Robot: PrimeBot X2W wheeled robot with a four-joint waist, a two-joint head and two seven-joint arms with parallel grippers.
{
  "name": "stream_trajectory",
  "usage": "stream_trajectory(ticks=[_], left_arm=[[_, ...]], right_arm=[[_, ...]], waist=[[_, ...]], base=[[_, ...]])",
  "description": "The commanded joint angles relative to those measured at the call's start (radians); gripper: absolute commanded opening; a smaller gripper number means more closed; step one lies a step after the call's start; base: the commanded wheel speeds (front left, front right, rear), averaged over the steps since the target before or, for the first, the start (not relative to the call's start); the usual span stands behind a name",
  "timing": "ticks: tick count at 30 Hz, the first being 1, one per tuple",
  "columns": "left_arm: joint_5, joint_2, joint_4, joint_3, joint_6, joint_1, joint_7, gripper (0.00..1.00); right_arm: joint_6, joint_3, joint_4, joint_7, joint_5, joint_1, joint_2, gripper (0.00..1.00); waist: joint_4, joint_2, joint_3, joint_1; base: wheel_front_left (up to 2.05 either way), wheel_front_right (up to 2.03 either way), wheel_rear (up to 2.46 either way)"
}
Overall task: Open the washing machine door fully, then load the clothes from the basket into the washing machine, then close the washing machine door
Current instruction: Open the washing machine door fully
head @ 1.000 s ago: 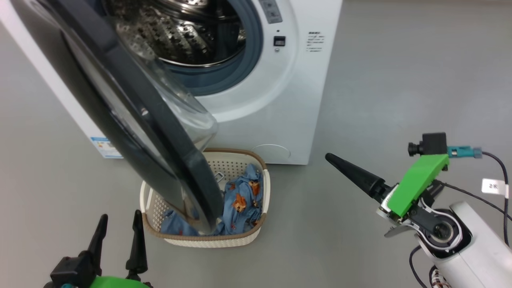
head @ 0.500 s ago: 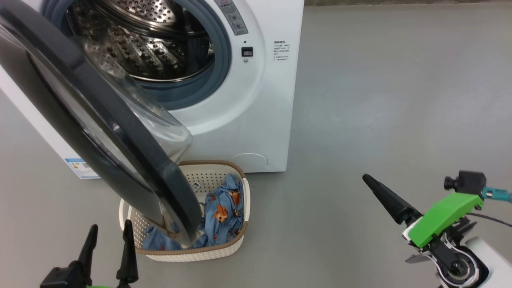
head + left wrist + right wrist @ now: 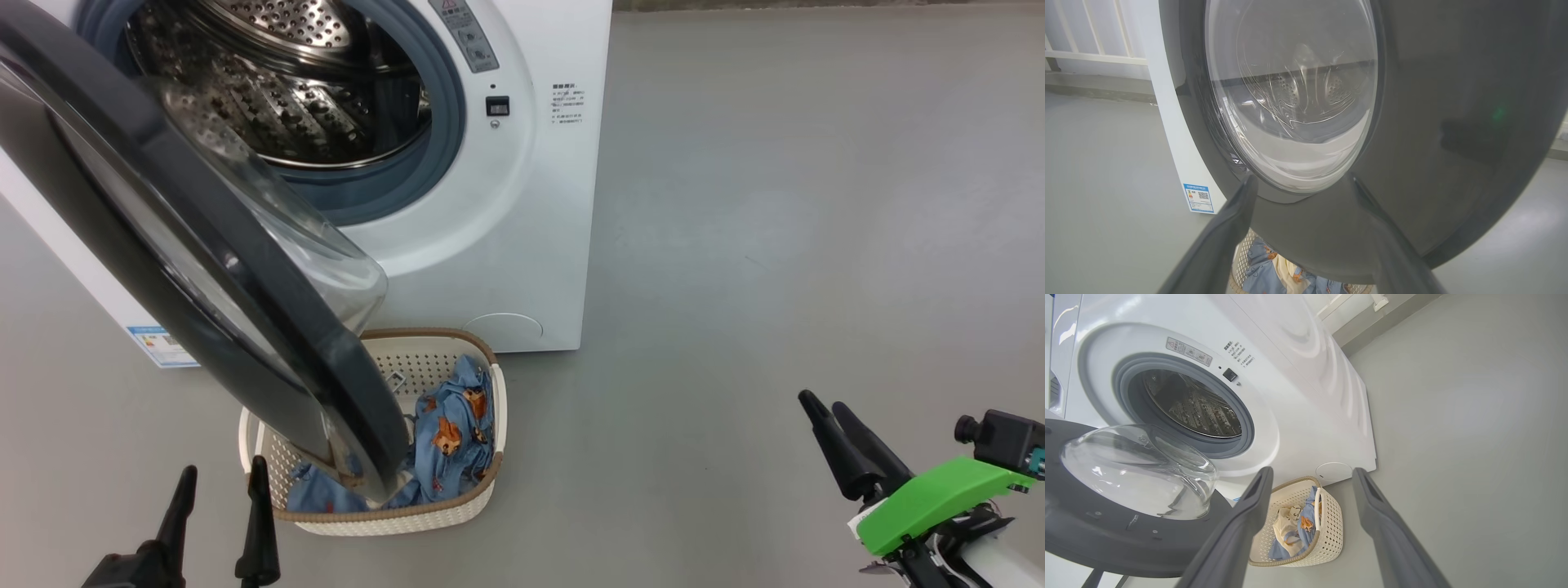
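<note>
Left end effector (image 3: 224,465) parted near door (image 3: 245,269) rim; right (image 3: 821,401), seemingly parted, over floor (image 3: 775,204).

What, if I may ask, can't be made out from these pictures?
- Head view: the door covers the basket's left half, so how many clothes lie there is unclear.
- Head view: the door's hinge side runs off the left edge.
- Head and left wrist views: the washing machine's blue sticker is too small to read.
- Head view: the bottom edge cuts off the left gripper's base.
</note>
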Motion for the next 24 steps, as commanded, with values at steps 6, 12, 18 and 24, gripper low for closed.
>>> stream_trajectory(ticks=[6, 12, 18, 24], left_arm=[[-0.003, 0.015, -0.031, 0.038, 0.001, -0.009, -0.006, 1.00], [-0.003, 0.013, -0.032, 0.040, 0.001, -0.011, -0.006, 1.00], [-0.004, 0.012, -0.032, 0.039, 0.001, -0.013, -0.006, 1.00], [-0.004, 0.013, -0.031, 0.039, 0.001, -0.019, -0.006, 1.00]], right_arm=[[0.006, -0.044, 0.019, -0.040, -0.136, 0.018, -0.032, 1.00], [0.006, -0.165, -0.002, -0.041, -0.342, 0.076, 0.016, 1.00], [0.006, -0.243, -0.050, -0.041, -0.547, 0.126, 0.049, 1.00], [0.006, -0.299, -0.113, -0.041, -0.704, 0.170, 0.075, 1.00]], waist=[[-0.001, 0.0000, 0.000, 0.0000], [0.000, 0.0000, -0.003, 0.0000], [0.001, 0.0000, -0.003, 0.0000], [0.002, 0.0000, 0.003, 0.0000]], base=[[0.00, 0.00, 0.00], [0.00, 0.00, 0.00], [0.00, 0.00, 0.00], [0.00, 0.00, 0.00]])
